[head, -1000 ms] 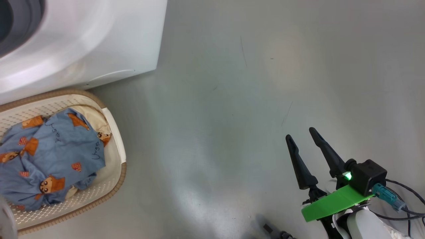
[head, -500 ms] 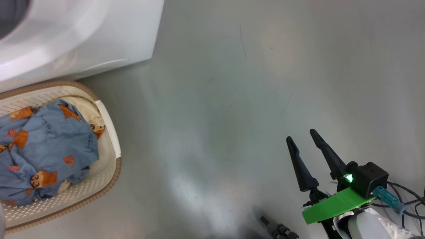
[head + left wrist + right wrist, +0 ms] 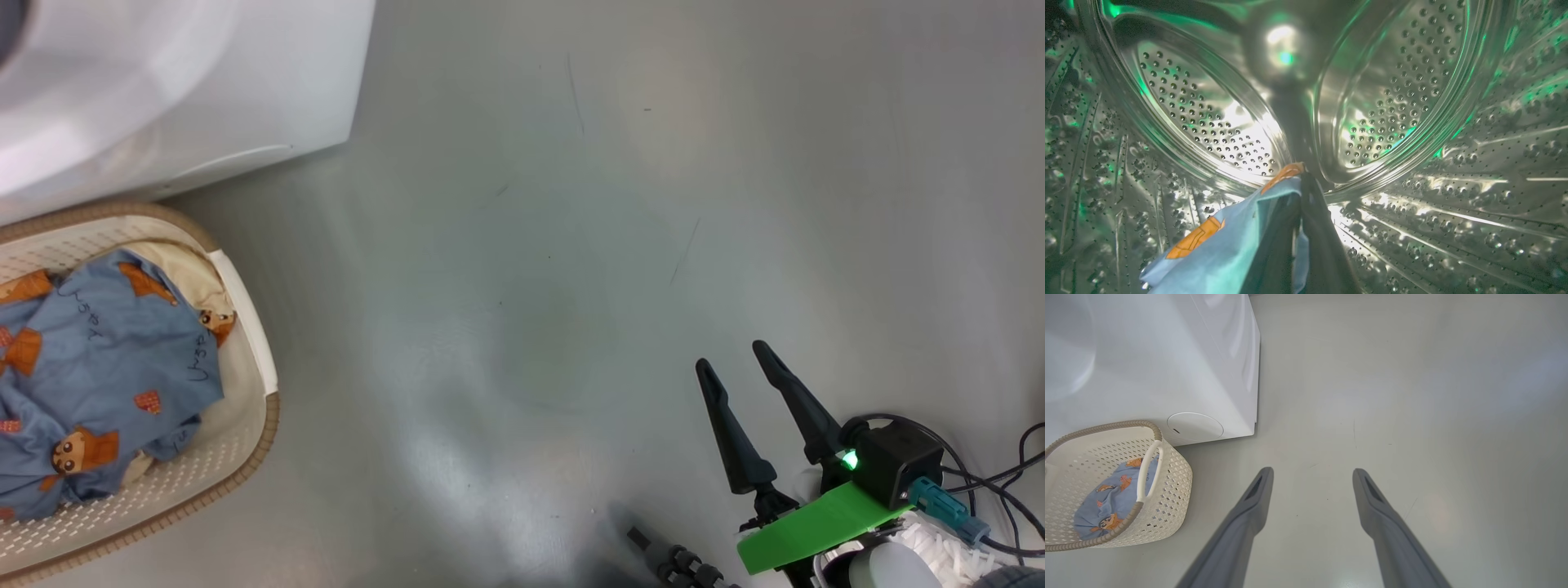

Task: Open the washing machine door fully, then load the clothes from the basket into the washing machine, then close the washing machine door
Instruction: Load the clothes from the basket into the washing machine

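Drum [image 3: 1208, 122] steel curves all round my left gripper [image 3: 1300, 192], lit green and white, so that gripper is inside the machine. Its two fingers are pressed together on one garment [image 3: 1229, 245], light blue with orange print. The garment hangs from the pinch down and to the left of the fingers. I can't tell whether it touches the drum wall.

On the head camera, the one machine [image 3: 163, 82] shows as a white corner at the upper left. One basket [image 3: 265, 425] stands on the floor [image 3: 531, 245] just in front of it. The clothes [image 3: 106, 376] lie inside the basket as a crumpled blue heap printed with bears, with cream cloth under its upper edge. I can't count how many pieces are in the heap.

My right wrist camera gives the same layout. It shows the machine [image 3: 1167, 355], the basket [image 3: 1171, 477] before its lower front, and the clothes [image 3: 1106, 502] low inside the basket.

Far right, my right gripper [image 3: 731, 355] hovers over bare floor, well apart from the basket. The arm comes in low from the bottom corner, with the fingers pointing up the view and leaning left. From the wrist, that gripper [image 3: 1312, 473] is spread wide, two fingers with nothing between them.
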### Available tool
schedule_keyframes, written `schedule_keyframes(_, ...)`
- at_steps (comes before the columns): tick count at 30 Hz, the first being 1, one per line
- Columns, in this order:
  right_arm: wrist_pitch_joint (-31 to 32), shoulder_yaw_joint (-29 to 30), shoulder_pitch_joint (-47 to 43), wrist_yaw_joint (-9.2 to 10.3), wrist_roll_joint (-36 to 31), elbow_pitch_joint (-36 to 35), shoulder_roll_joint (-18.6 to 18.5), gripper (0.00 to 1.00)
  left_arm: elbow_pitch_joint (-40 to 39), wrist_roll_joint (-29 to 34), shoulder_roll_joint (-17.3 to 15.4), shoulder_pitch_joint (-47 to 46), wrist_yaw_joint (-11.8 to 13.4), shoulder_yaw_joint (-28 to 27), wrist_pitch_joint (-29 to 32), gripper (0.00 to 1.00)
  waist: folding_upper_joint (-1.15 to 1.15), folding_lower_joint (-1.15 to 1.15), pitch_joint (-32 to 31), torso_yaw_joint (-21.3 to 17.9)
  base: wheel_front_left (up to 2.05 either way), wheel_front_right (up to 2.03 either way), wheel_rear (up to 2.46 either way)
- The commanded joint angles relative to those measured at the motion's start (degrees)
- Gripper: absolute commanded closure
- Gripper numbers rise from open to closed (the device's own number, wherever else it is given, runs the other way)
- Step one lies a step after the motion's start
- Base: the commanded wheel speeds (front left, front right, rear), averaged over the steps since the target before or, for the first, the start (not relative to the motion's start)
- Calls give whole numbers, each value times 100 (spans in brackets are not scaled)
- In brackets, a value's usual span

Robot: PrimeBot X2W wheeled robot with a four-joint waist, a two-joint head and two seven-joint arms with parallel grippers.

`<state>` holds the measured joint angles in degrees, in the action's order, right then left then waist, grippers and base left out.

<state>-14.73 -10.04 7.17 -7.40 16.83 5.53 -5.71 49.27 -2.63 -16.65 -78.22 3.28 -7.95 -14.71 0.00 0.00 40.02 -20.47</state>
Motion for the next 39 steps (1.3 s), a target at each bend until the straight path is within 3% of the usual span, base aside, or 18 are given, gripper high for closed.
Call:
schedule_keyframes(1,-27,-102,-206,-9,50,-84,-64,0,34,102,-263,-163,42,38,-29,100,0,0,-37,0,0,0,0)
schedule_keyframes(3,-27,-108,-229,-9,49,-68,-63,0,325,142,-286,-261,30,107,-29,93,0,0,-73,-3,0,0,0)
schedule_keyframes(6,-27,-116,-228,-9,61,-52,-67,0,660,170,-298,-375,38,176,-29,71,0,0,-127,4,0,0,0)
schedule_keyframes(7,-27,-121,-223,-9,62,-48,-71,0,761,172,-293,-404,50,191,-29,57,0,0,-146,9,0,0,0)
schedule_keyframes(8,-27,-126,-221,-9,62,-45,-74,0,872,176,-288,-427,71,205,-29,35,0,0,-168,16,0,0,0)
schedule_keyframes(9,-27,-132,-219,-9,62,-41,-77,0,976,191,-287,-449,87,232,-29,0,0,0,-188,21,0,0,0)
schedule_keyframes(27,-27,-143,-151,-9,83,37,-110,0,1833,185,7,-370,478,472,-29,0,0,0,-694,328,0,0,0)
schedule_keyframes(39,-27,-157,-113,-9,83,143,-140,0,1723,-98,420,146,609,384,-29,0,0,0,-1257,751,0,0,0)
